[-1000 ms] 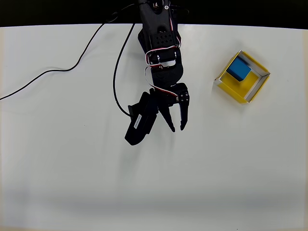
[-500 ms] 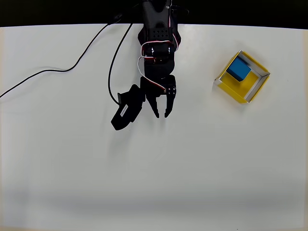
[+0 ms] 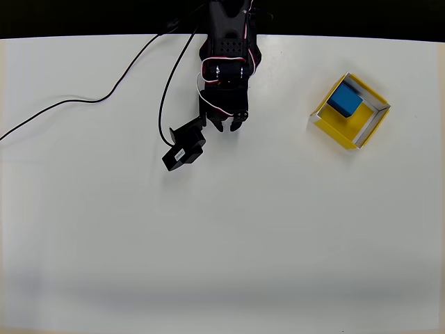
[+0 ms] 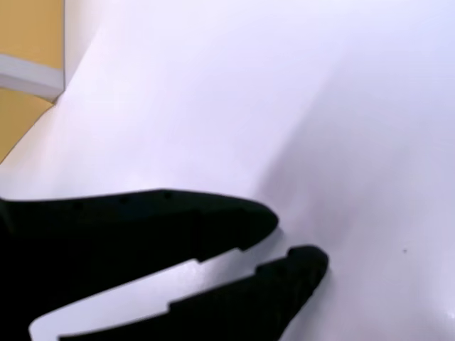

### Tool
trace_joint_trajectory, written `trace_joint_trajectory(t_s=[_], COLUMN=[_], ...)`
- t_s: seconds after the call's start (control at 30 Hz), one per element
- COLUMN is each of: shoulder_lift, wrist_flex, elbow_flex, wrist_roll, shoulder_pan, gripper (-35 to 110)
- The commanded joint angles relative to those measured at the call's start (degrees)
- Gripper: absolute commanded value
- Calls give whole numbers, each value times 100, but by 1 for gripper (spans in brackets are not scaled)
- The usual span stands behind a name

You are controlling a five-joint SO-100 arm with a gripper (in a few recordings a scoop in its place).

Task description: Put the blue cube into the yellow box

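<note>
Blue cube [image 3: 345,101] was seen inside the yellow box [image 3: 335,126], tucked against the box's upper-left wall in the overhead view, w/ bare yellow floor showing below and to the right of it. Box was set cornerwise on the white table [image 3: 278,243], near the right edge, approx. level w/ the arm's wrist. Pale walls were seen along its upper and right sides.

Gripper [image 3: 228,128] was located well apart from the box, to its left, close to the table's top edge. Fingers were pointed down-picture, tips drawn close together w/ only a thin gap left; nothing was held between them. In the wrist view the same gripper [image 4: 284,241] was shown as two black fingers [image 4: 213,217] lying almost parallel, a narrow pale sliver of table visible between them, tips not quite touching. Nothing was gripped.

Black camera block [image 3: 183,148] was seen jutting off the arm's lower left. Arm body [image 3: 226,49] was folded back toward the dark strip at the picture's top, red-and-white wires looped over it. Black cable [image 3: 90,101] was trailed across the table from the arm base toward the left edge. Orange-yellow surface [image 4: 28,35] w/ a pale band was visible at the wrist view's top-left corner; what it was couldn't be told.
</note>
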Motion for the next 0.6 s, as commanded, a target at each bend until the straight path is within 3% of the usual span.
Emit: trace_joint_trajectory(t_s=[0.0, 0.57], shoulder_lift=[167, 158], wrist_flex=[62, 53], elbow_flex=[149, 149], wrist_roll=[413, 404], shoulder_pan=[-26, 18], gripper=[8, 8])
